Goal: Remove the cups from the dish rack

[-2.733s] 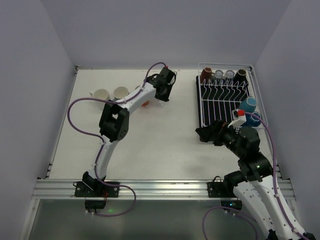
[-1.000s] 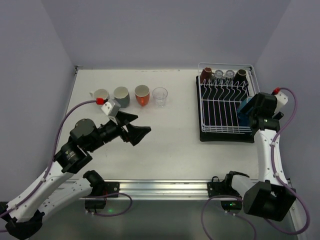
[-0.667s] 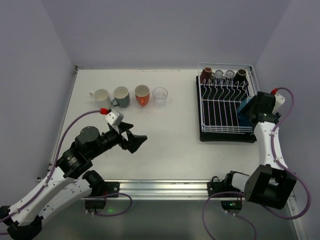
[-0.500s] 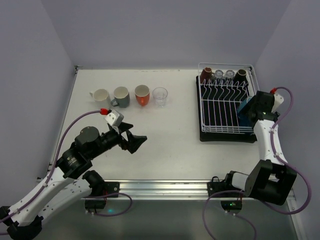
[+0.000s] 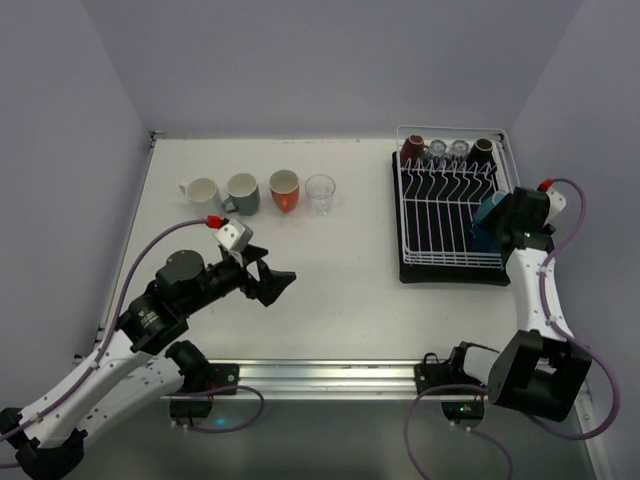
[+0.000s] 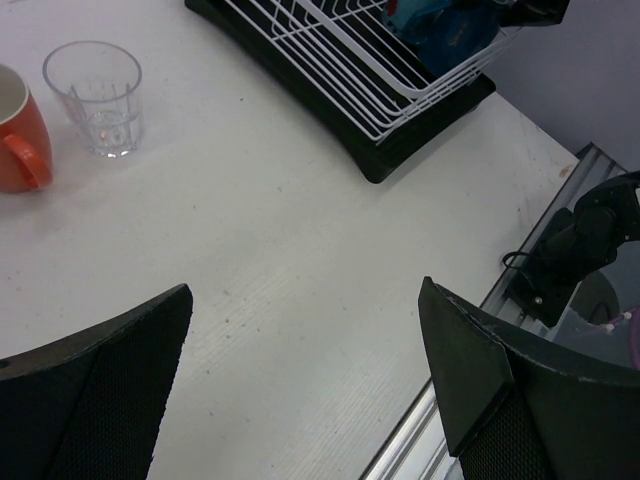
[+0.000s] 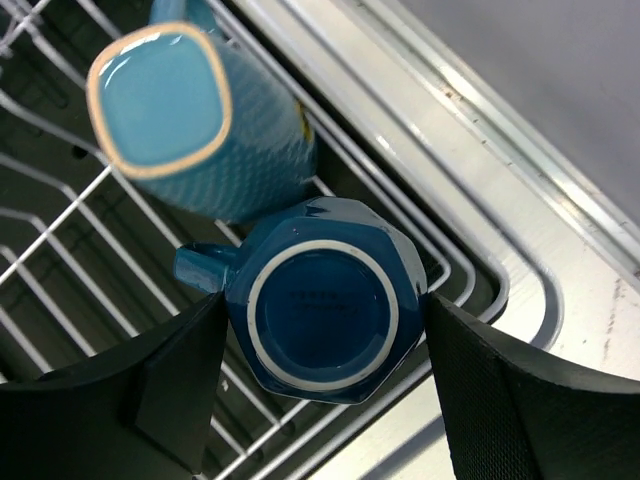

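An upside-down dark blue cup (image 7: 325, 310) stands in the front right corner of the white wire dish rack (image 7: 400, 230), with a light blue cup (image 7: 190, 120) leaning beside it. My right gripper (image 7: 325, 305) is down over the dark blue cup, its fingers touching both sides. From above, the right gripper (image 5: 503, 224) covers that corner of the rack (image 5: 450, 215). At the rack's back rim stand two brown cups (image 5: 411, 148) and two glasses (image 5: 448, 150). My left gripper (image 5: 275, 283) hovers open and empty over bare table.
A white cup (image 5: 202, 190), a grey cup (image 5: 242, 190), an orange cup (image 5: 284, 188) and a clear glass (image 5: 320, 190) stand in a row at the table's far left. A black drip tray (image 6: 400, 150) lies under the rack. A wall runs close to the rack's right side.
My right gripper's fingers have closed in onto the dark blue cup. My left arm has drawn back from the row of cups toward the near side, and its gripper has opened.
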